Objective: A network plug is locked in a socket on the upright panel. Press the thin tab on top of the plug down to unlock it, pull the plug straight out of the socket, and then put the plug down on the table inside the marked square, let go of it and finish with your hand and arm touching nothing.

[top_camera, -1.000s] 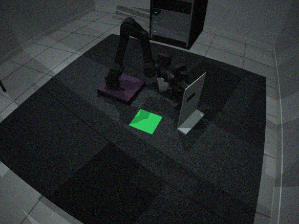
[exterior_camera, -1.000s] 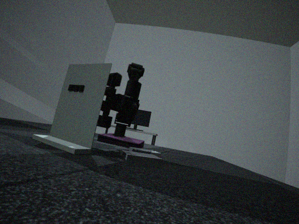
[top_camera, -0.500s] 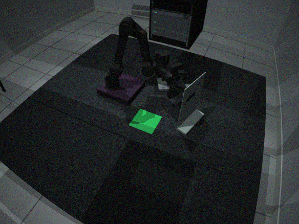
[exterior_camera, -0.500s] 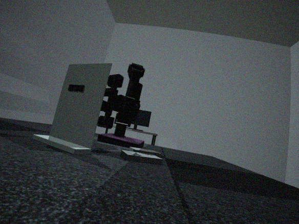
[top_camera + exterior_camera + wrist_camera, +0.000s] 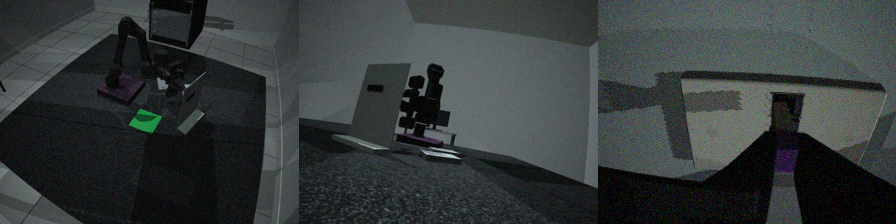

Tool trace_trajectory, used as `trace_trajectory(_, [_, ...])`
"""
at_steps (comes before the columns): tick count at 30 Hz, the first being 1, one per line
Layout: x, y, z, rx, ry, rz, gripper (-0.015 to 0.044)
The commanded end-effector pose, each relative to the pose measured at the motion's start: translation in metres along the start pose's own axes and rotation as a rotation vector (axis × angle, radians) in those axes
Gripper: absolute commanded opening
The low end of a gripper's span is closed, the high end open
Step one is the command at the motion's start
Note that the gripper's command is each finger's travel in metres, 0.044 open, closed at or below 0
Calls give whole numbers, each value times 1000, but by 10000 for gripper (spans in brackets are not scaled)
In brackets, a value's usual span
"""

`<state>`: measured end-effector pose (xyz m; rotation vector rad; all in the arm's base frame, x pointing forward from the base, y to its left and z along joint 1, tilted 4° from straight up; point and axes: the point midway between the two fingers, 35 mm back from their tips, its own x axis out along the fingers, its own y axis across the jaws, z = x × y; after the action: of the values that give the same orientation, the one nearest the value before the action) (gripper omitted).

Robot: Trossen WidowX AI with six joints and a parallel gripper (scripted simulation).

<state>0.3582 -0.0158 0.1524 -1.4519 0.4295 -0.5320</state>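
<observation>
The upright panel (image 5: pixel 189 105) (image 5: pixel 381 110) (image 5: pixel 725 125) stands on a pale foot. Its socket opening (image 5: pixel 794 106) shows dark inside with a brownish part. My gripper (image 5: pixel 784 142) (image 5: pixel 180 88) is shut on the purple plug (image 5: pixel 786 161), on the arm's side of the panel. The plug shows between the fingers just below the opening in the wrist view. The fingers hide its front end, so I cannot tell whether that end is still inside the socket. The tab is not clear. The green marked square (image 5: pixel 149 126) lies on the table, with a shadow across its back part.
The arm stands on a purple base (image 5: pixel 129 93) (image 5: pixel 424 139). A low white block (image 5: pixel 162 85) lies near the gripper. In the exterior view, another white block (image 5: pixel 441 157) lies right of the panel's foot (image 5: pixel 360 143). A server rack (image 5: pixel 170 28) stands behind the table.
</observation>
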Motion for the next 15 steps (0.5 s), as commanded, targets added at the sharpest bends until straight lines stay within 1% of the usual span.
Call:
trace_trajectory(1, [-4, 0, -2, 0, 6, 1, 0])
trace_trajectory(15, [-14, 0, -2, 0, 6, 2, 0])
